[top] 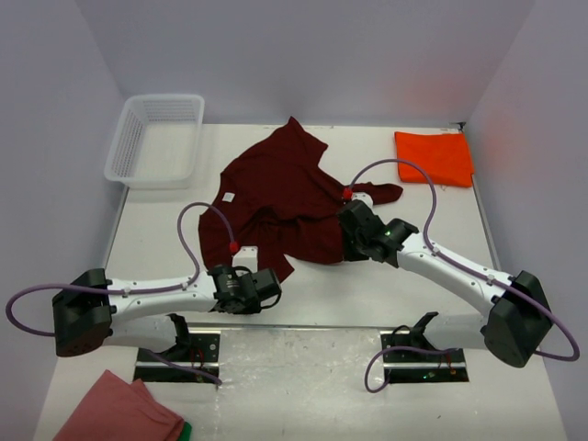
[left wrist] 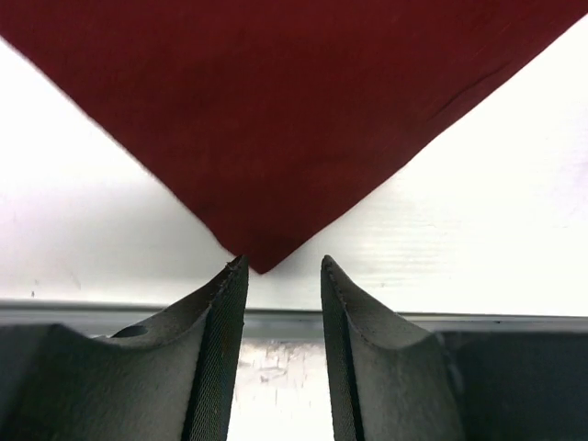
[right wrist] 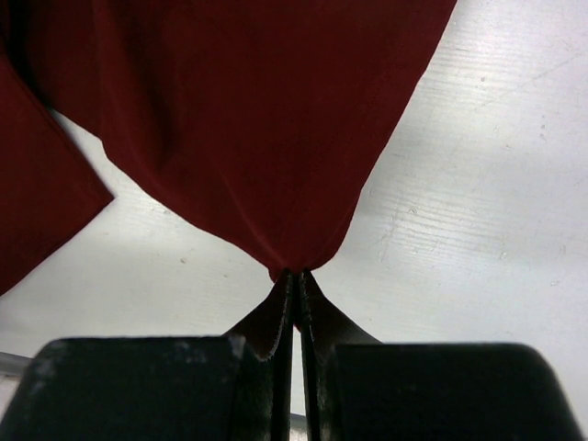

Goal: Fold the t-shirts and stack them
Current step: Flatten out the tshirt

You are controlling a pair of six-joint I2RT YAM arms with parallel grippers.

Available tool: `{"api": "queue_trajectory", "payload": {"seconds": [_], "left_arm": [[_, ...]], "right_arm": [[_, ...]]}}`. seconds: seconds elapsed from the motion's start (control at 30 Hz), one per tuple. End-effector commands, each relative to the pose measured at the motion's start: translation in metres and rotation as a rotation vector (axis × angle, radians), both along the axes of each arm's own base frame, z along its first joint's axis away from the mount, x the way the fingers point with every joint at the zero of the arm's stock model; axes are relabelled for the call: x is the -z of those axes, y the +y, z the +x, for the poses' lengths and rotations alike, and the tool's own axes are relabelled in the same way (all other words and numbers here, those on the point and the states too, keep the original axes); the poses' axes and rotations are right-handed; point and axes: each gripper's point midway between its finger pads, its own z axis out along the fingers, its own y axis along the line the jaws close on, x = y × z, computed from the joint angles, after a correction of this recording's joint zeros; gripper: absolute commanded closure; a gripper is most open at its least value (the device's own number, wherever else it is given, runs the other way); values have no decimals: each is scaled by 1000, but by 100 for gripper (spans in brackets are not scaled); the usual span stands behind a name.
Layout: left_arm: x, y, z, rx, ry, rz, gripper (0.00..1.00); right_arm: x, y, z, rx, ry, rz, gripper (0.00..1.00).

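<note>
Maroon t-shirt (top: 285, 197): lying rumpled and unfolded in the middle of the table (top: 367, 294), one sleeve trailing right, a pointed corner of the hem aimed at the left arm.
Orange t-shirt (top: 435, 156): folded flat at the far right, well apart from the maroon one; probably parked there as the base of the stack.
Left gripper (left wrist: 283, 266): released, nothing between the parted jaws; tips just short of the pointed corner and lined up on it, apparently to take it.
Right gripper (right wrist: 296, 276): clenched on a pinch of the maroon shirt's edge, cloth gathered to a peak at the tips and fanning out beyond.
Reason for the hold: likely one side pinned so that, once the other corner is caught, the hem can be drawn straight for a fold.
Writing: small pale tag (top: 227, 197) near the collar, too small to read; no brand or print visible elsewhere.
Off to the side: white basket (top: 152, 179) at far left; pink cloth (top: 119, 413) at the near left edge.
</note>
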Motion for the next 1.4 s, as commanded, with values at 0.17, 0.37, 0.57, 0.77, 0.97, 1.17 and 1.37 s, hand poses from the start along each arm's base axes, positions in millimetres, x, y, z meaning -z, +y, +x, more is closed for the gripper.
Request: {"api": "queue_trajectory", "payload": {"seconds": [0.17, 0.37, 0.57, 0.77, 0.97, 1.17, 1.37], "left_arm": [[0, 20, -16, -91, 28, 16, 60], [-1, 11, -14, -78, 43, 15, 55], [-4, -8, -4, -33, 69, 42, 55], [9, -8, 4, -33, 129, 60, 56], [16, 4, -1, -84, 156, 41, 56], [21, 6, -10, -106, 192, 9, 55], [30, 4, -17, -123, 235, -33, 57]], "right_arm": [[-6, 3, -1, -3, -23, 32, 100], [-11, 3, -5, -11, -27, 53, 100], [-22, 0, -8, -12, -44, 71, 100], [-26, 0, -13, -20, -51, 87, 100], [-26, -2, -15, -28, -54, 76, 100], [-30, -2, -15, -33, -61, 82, 100], [-40, -5, -17, -30, -83, 94, 100]]}}
